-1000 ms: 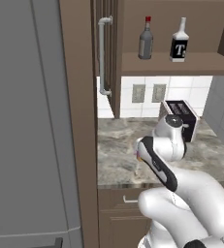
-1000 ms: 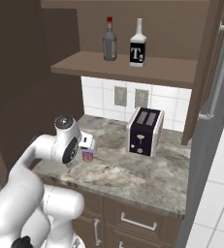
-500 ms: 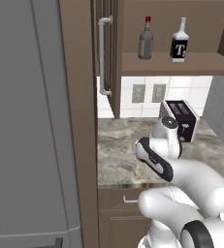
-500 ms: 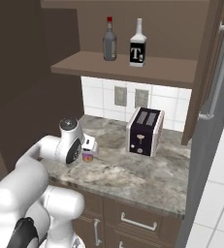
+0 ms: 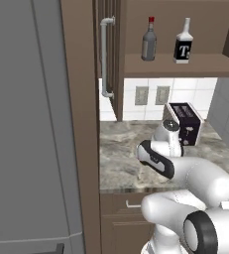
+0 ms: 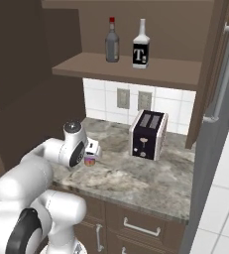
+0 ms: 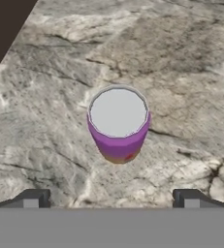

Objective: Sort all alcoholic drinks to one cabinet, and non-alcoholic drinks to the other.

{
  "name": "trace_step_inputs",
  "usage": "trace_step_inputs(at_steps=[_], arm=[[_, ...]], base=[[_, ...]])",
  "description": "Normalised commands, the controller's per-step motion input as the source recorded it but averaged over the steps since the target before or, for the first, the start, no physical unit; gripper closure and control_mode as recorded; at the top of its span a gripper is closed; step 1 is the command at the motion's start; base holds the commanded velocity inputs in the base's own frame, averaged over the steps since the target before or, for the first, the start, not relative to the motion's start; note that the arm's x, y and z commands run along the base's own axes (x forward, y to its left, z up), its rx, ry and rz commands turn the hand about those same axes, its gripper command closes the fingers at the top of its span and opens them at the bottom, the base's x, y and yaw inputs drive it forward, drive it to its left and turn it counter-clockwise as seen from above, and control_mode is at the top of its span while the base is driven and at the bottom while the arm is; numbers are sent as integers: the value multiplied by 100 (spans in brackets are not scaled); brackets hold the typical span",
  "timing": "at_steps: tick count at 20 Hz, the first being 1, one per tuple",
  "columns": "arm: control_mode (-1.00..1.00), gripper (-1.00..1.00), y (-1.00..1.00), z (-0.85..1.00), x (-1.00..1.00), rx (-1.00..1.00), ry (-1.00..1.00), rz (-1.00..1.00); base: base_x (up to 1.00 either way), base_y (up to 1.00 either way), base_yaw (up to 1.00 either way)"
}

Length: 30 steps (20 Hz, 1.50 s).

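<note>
On the marbled stone counter (image 7: 45, 121) the purple can (image 7: 118, 123) stands upright, its flat silvery top facing the hand camera and its orange-yellow lower band just showing at the foot; it sits near the middle of the hand view, a little toward 12 o'clock from the gripper (image 7: 111, 198). The fingers (image 7: 33, 198) are spread as wide as they go, one tip at about 8 o'clock and the other at about 4 o'clock of the can, both well apart from it and holding nothing. From the right base view the same can (image 6: 89, 159) shows partly behind the white wrist, at about 9 o'clock of the black toaster (image 6: 147, 134), which stands upright against the tiled wall with its two slots up. Above, on the open cabinet shelf (image 6: 131, 72), the two alcoholic drinks stand side by side: the rounded dark grey bottle (image 6: 112, 43) with a red cap, and at its 3 o'clock, just beside it, the square bottle (image 6: 141, 47) with a black label and pale neck. The left base view shows the pair again on that shelf, the grey bottle (image 5: 148, 41) and the square one (image 5: 183, 44), roughly at 12 o'clock above the toaster (image 5: 185, 121), with the arm bent low over the counter below them.
</note>
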Motion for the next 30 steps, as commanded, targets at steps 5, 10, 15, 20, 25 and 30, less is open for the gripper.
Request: trace_step_inputs(at_steps=[5,10,15,20,25,30], arm=[[-100,-100,0,-2,9,-2,-1,0],[-100,-100,0,0,13,-3,-2,0],[-100,-100,-1,0,9,-2,-3,0],[-100,-100,-1,-3,13,0,0,0],[-100,-100,0,-3,20,0,0,0],[-100,-100,0,-6,22,0,0,0]], base=[[0,0,0],[0,0,0],[0,0,0],[0,0,0],[0,0,0],[0,0,0]])
